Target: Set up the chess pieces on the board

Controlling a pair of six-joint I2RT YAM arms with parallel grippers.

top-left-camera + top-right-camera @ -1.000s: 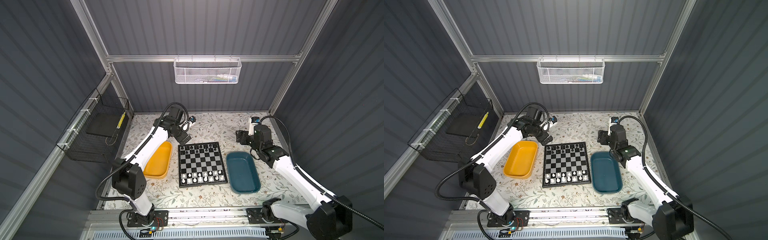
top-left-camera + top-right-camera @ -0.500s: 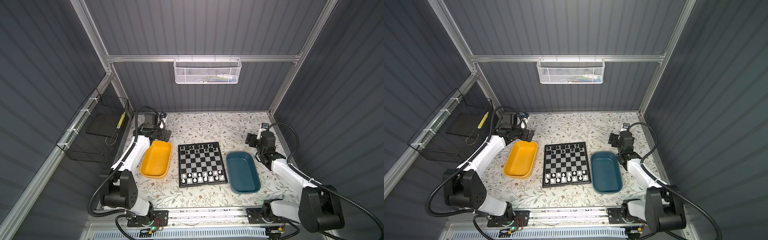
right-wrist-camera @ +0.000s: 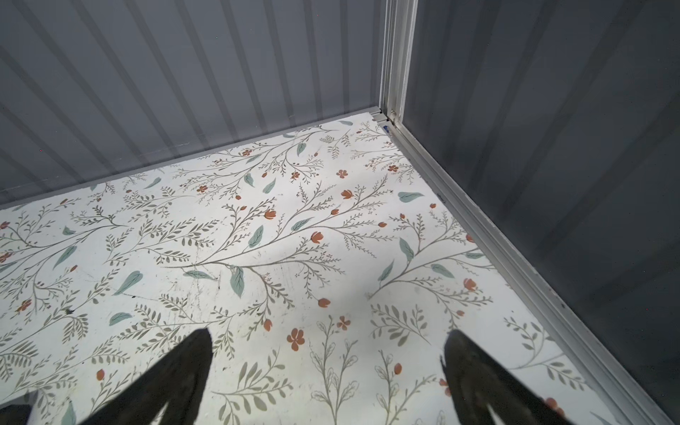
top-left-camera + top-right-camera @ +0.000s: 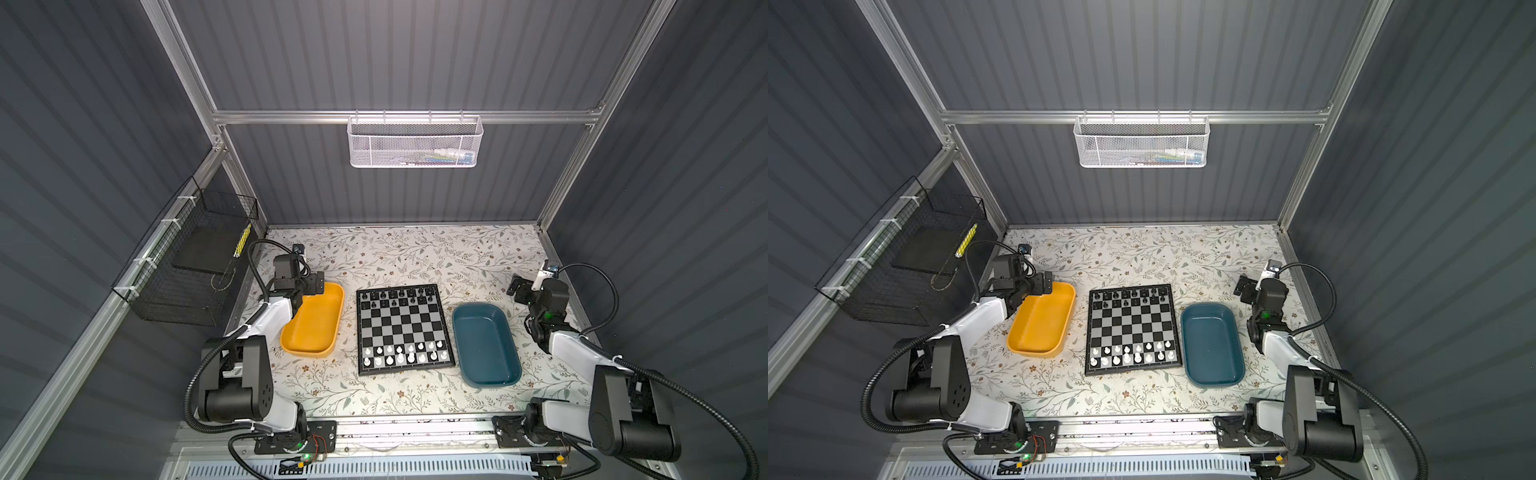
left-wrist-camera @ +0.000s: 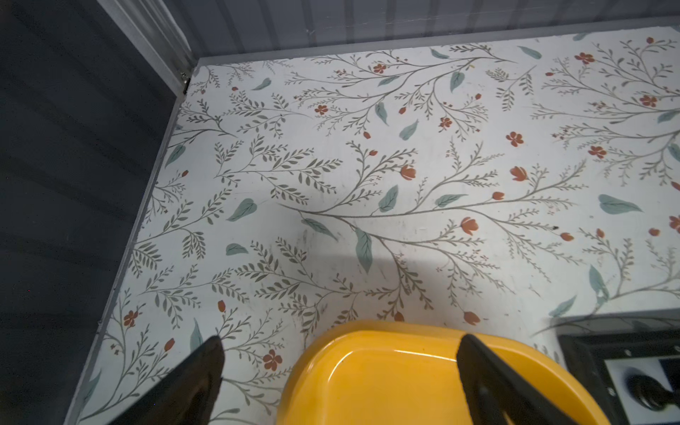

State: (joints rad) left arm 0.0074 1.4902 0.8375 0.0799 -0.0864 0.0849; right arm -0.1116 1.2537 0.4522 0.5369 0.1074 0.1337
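The board (image 4: 401, 328) lies in the middle of the table, seen in both top views (image 4: 1133, 328). Black chess pieces (image 4: 395, 296) stand along its far two rows and white ones (image 4: 405, 353) along its near two rows. My left gripper (image 4: 319, 283) hovers open over the far end of the yellow tray (image 4: 311, 332), nothing between its fingers (image 5: 206, 368). The left wrist view catches a corner of the board (image 5: 625, 353) with one black piece (image 5: 651, 395). My right gripper (image 4: 517, 286) stands open and empty over bare table at the far right, beyond the teal tray (image 4: 484, 345).
Both trays look empty. A white mesh basket (image 4: 415, 143) hangs on the back rail, and a black wire basket (image 4: 187, 266) on the left wall. The enclosure's right wall and metal frame (image 3: 478, 220) run close beside my right gripper.
Both arms have pulled back from the board towards their own sides. The left gripper went from the board's far left corner to the yellow tray. The right jaws spread wider.
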